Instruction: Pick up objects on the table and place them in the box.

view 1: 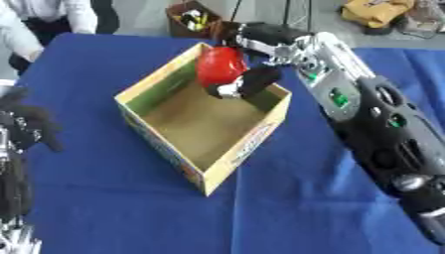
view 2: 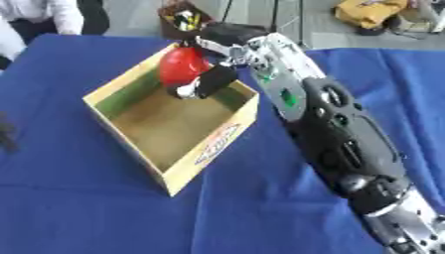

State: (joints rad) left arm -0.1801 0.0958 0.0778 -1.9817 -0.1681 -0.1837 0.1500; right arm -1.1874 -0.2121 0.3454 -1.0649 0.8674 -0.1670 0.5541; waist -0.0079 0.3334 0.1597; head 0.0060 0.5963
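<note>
left robot hand [view 1: 26, 126] of ours sits nearest, down at the left edge of the left eye view, dark and idle over the blue cloth. we honestly can't tell if its fingers are spread or curled, it's just a dark blob there, and the right eye view shows barely a sliver of it.

next out is the table [view 1: 287, 208], covered in blue cloth, with our right arm [view 2: 339, 139] running across it from the lower right corner toward the far middle, black shell with silver joints and a couple of green patches.

sitting on the cloth left of that arm is the box [view 1: 248, 144], open cardboard, turned so one corner points at us. inside looks brown with green walls and we can't see anything lying on its floor.

further back, our right robot hand [view 1: 252, 79] is over the far corner of the box, fingers curled down around a red ball [view 1: 219, 65]. the ball is round, shiny red, held up at about rim height just inside the far corner, so it's above the box opening and not resting on the bottom. dark fingers wrap its right and lower side.

past the table edge there's a small brown bin [view 2: 181, 19] on the floor with yellow bits in it.
</note>
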